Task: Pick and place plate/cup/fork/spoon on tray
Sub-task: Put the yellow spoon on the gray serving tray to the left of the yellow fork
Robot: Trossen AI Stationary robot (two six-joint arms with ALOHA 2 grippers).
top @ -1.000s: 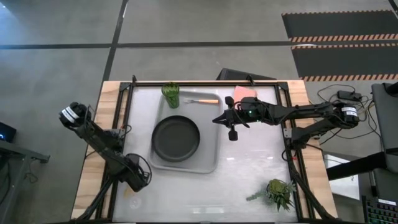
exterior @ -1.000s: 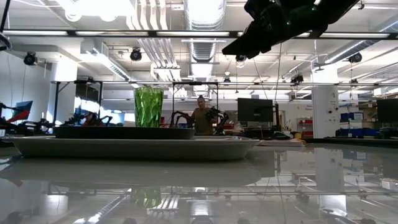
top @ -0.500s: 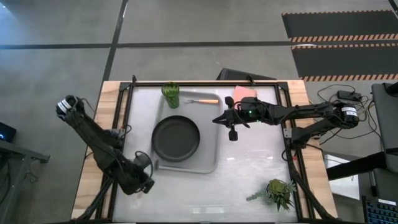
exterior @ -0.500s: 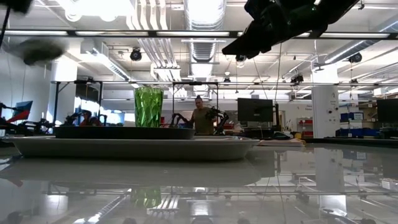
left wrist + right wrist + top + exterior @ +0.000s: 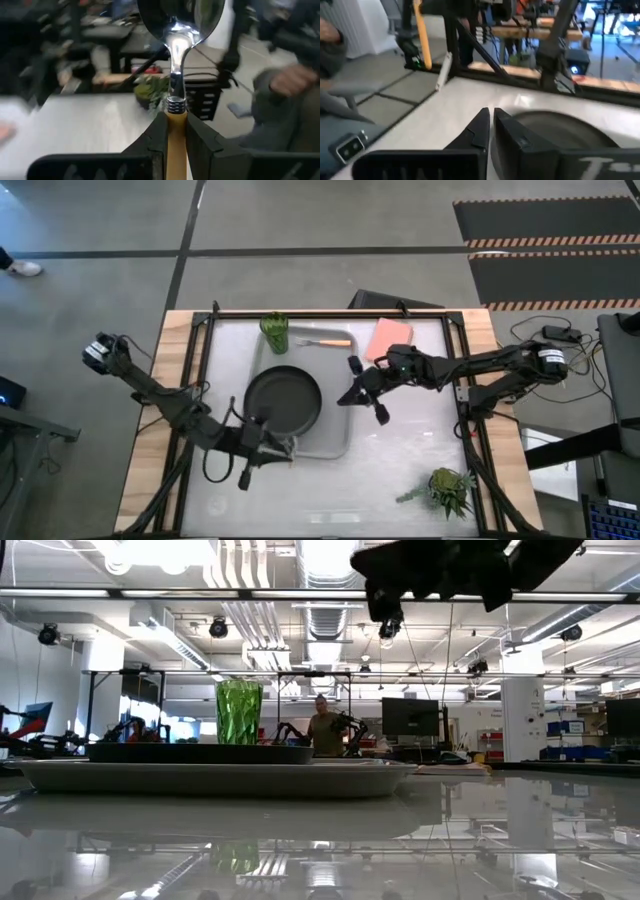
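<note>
The fingers of the left gripper [image 5: 174, 145] pinch the spoon [image 5: 177, 55] by its orange handle, bowl pointing forward. Since the earlier frames this gripper [image 5: 268, 446] has swung in from the bench's left side to the near edge of the tray [image 5: 330, 442], just beside the plate [image 5: 284, 400]. The right gripper [image 5: 366, 392] has moved from beside the pink pad [image 5: 390, 337] to the tray's right edge; its fingers [image 5: 481, 131] are pressed together, holding nothing.

The high view shows the cup [image 5: 275, 332] at the tray's far left corner and the fork [image 5: 325, 342] lying just inside the tray's far edge. The low view shows the cup [image 5: 238, 712] rising behind the plate [image 5: 198, 753] on the tray [image 5: 215, 778], and only the right arm overhead. Only the left wrist view shows the spoon clearly.
</note>
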